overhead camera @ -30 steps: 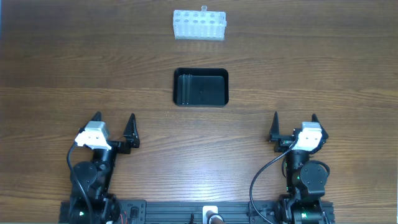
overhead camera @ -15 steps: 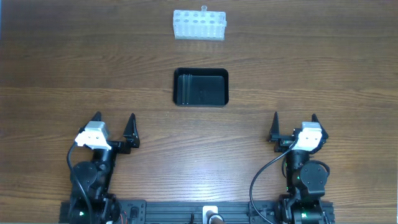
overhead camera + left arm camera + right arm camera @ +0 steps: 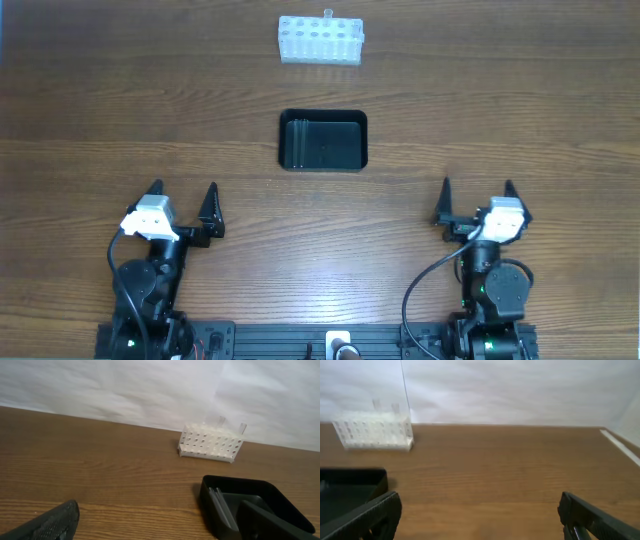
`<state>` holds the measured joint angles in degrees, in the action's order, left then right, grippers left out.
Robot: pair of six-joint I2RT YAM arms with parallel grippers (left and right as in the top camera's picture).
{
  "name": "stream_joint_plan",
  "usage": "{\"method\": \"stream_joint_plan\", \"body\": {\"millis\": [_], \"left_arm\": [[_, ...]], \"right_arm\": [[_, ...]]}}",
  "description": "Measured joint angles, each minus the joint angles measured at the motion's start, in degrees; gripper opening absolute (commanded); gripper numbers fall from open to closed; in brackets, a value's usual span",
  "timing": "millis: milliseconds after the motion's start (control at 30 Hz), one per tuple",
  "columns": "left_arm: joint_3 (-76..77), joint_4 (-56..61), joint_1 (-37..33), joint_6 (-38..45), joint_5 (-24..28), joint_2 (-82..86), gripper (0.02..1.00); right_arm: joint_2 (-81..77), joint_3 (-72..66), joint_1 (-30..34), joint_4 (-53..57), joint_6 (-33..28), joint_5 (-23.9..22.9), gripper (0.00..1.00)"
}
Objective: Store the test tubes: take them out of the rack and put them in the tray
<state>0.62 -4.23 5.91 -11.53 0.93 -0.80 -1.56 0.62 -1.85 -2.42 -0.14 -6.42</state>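
The white test tube rack (image 3: 320, 41) stands at the far middle of the table, with a clear tube (image 3: 328, 13) sticking up from its back row. In the left wrist view the rack (image 3: 211, 443) shows two tubes (image 3: 220, 421) standing in it. The black tray (image 3: 352, 141) lies nearer, in the middle, with clear tubes (image 3: 298, 140) lying along its left side. My left gripper (image 3: 183, 192) is open near the front left, holding nothing. My right gripper (image 3: 477, 190) is open near the front right, also holding nothing. Both are well short of the tray (image 3: 350, 484) and the rack (image 3: 372, 433).
Brown wooden table (image 3: 520, 90) all around, bare on both sides of the rack and tray. A pale wall (image 3: 125, 385) rises behind the far edge. The table's right edge (image 3: 620, 445) appears in the right wrist view.
My right gripper has shifted slightly to the right. The left arm, the rack and the tray are unchanged.
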Motion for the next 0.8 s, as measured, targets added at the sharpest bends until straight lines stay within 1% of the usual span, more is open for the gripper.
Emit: {"method": "stream_joint_plan", "body": {"millis": [100, 167, 300, 400, 500, 533, 633, 733, 800], "left_arm": [[0.0, 0.0, 0.0, 0.0, 0.0, 0.0, 1.000], [0.0, 0.0, 0.0, 0.0, 0.0, 0.0, 1.000], [0.0, 0.0, 0.0, 0.0, 0.0, 0.0, 0.998], [0.0, 0.0, 0.0, 0.0, 0.0, 0.0, 1.000], [0.0, 0.0, 0.0, 0.0, 0.0, 0.0, 1.000], [0.0, 0.0, 0.0, 0.0, 0.0, 0.0, 1.000], [0.0, 0.0, 0.0, 0.0, 0.0, 0.1, 1.000], [0.0, 0.0, 0.0, 0.0, 0.0, 0.1, 1.000], [0.0, 0.0, 0.0, 0.0, 0.0, 0.1, 0.998]], "right_arm": [[-4.8, 0.7, 0.0, -5.7, 1.7, 0.1, 0.993], [-10.5, 2.8, 0.1, -6.2, 2.3, 0.1, 0.993], [-26.2, 11.7, -0.1, -6.4, 3.1, 0.3, 0.991], [-37.7, 20.3, -1.4, -6.8, 3.2, 0.3, 0.993], [-48.8, 28.9, -5.1, -6.9, 3.2, 0.2, 0.993], [-55.5, 34.3, -8.0, -7.1, 3.2, 0.3, 0.991], [-66.2, 43.0, -13.6, -5.7, 3.3, 0.1, 0.993], [-75.9, 51.8, -18.2, -2.2, 4.2, -1.6, 0.991], [-82.9, 58.6, -21.5, 1.6, 5.5, -3.9, 0.993]]}}
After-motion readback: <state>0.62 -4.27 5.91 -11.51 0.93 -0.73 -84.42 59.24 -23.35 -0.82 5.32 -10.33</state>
